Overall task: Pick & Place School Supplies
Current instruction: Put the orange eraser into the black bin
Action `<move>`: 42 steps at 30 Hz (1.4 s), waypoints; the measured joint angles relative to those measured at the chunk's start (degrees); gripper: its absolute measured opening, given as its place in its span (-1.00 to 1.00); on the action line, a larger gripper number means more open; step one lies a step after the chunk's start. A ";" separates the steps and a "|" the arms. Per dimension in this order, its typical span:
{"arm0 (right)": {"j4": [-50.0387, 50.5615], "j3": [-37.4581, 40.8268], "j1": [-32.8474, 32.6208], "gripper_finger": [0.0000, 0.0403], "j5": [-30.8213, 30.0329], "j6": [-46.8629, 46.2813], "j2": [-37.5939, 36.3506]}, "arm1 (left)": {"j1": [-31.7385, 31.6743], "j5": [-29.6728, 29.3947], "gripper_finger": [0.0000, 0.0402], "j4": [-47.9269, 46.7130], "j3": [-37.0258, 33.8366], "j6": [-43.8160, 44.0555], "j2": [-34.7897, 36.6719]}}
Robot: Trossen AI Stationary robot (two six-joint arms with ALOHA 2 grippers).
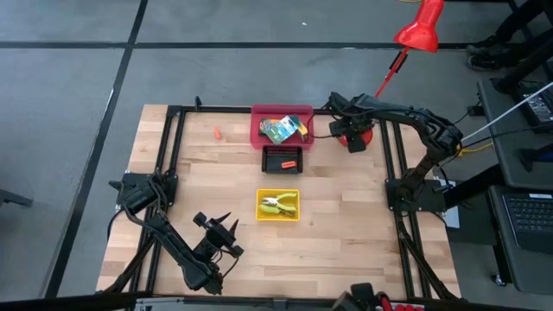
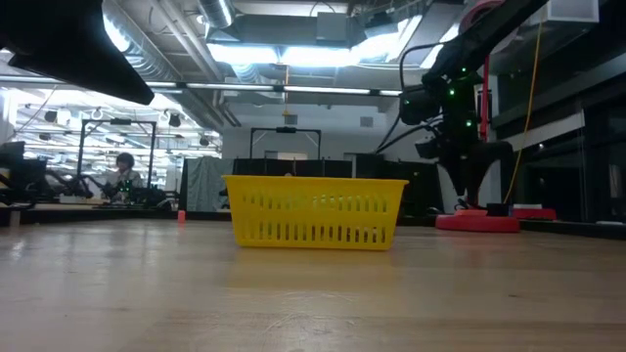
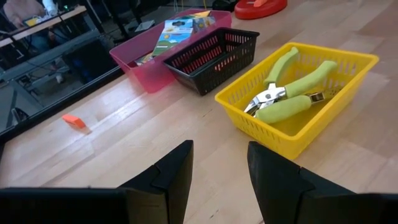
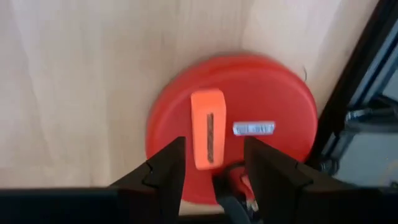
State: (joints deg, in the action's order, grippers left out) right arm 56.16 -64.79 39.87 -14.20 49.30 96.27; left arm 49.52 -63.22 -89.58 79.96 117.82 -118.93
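Observation:
My right gripper is open and points down over the red lamp's round base, at the table's far right. One orange-red stubby piece lies flat on that base, with my fingers on either side of its end and a gap on each side. A second orange-red piece lies on the bare table left of the red tray. Yellow-and-green crayon boxes lean in the red tray. Green-handled pliers lie in the yellow tray. My left gripper is open and waits near the table's near left.
A black tray, with an orange-red piece in it, stands between the red and yellow trays. The lamp's red stem and shade rise beyond the far right edge. Black frame rails run along both sides. Bare wood lies around the yellow tray.

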 joint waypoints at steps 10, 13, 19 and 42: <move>-1.86 0.02 0.45 -0.17 1.12 1.03 4.74 | 0.00 0.13 -0.25 0.04 0.00 0.02 0.01; -3.27 0.02 0.85 -0.17 1.16 1.81 5.77 | 0.00 0.22 -0.25 0.04 0.00 -0.02 0.00; -4.01 0.02 2.93 -0.17 0.30 2.55 5.92 | 0.00 0.41 -0.25 0.58 0.00 -0.08 0.00; -1.47 -0.11 3.48 -0.70 1.80 2.08 5.77 | 0.00 0.99 -0.25 2.18 0.00 -1.14 0.01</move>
State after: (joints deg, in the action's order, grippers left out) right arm 54.69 -64.90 43.34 -12.40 51.37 102.04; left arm 49.52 -62.24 -87.39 79.96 116.68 -118.92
